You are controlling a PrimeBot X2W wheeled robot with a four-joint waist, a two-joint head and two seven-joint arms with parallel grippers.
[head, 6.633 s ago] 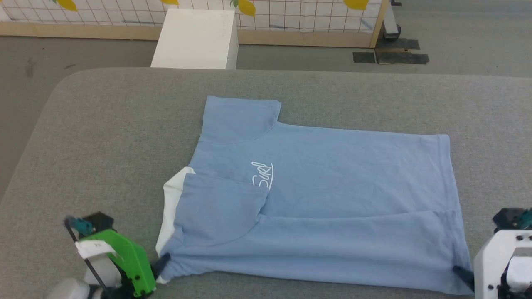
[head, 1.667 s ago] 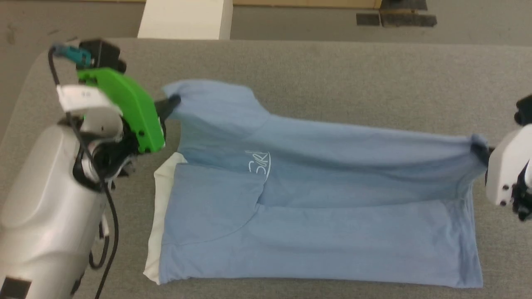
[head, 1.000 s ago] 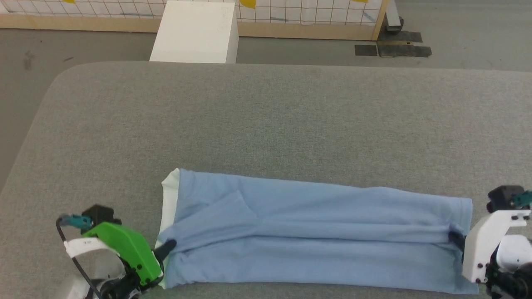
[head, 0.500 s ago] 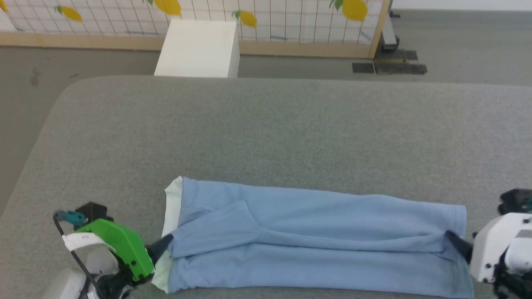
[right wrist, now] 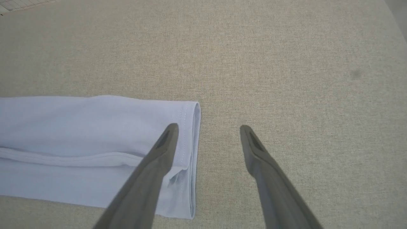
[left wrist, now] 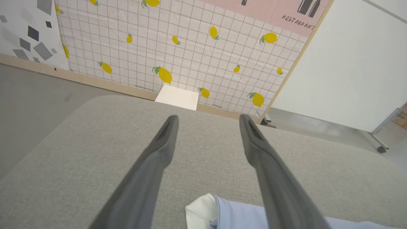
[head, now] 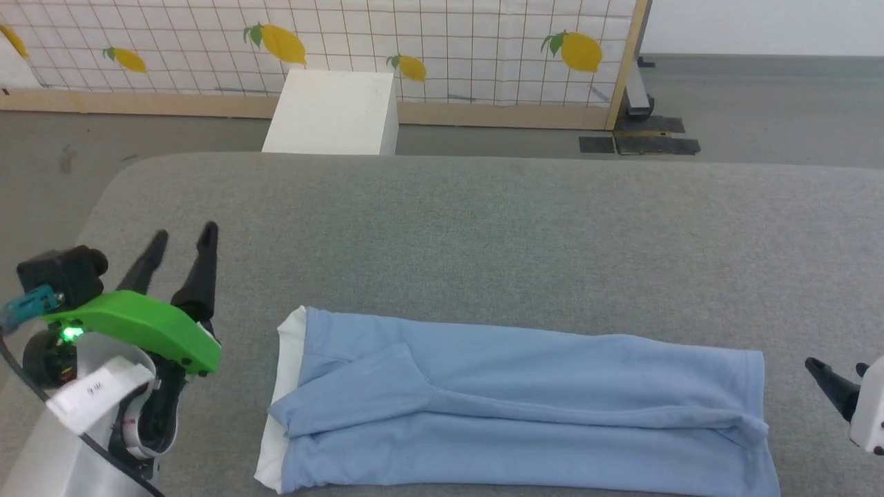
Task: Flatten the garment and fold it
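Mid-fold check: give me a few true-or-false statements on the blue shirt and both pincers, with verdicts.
1. The light-blue knit shirt lies folded in a long strip on the grey padded table. True.
2. The left pincer is shut on the shirt's white band. False: it is open, clear of the cloth.
3. The right pincer is open, gripping nothing. True.
4. The white band is at the right pincer's end. False: it is at the left pincer's end.
5. A white box stands beyond the table. True.
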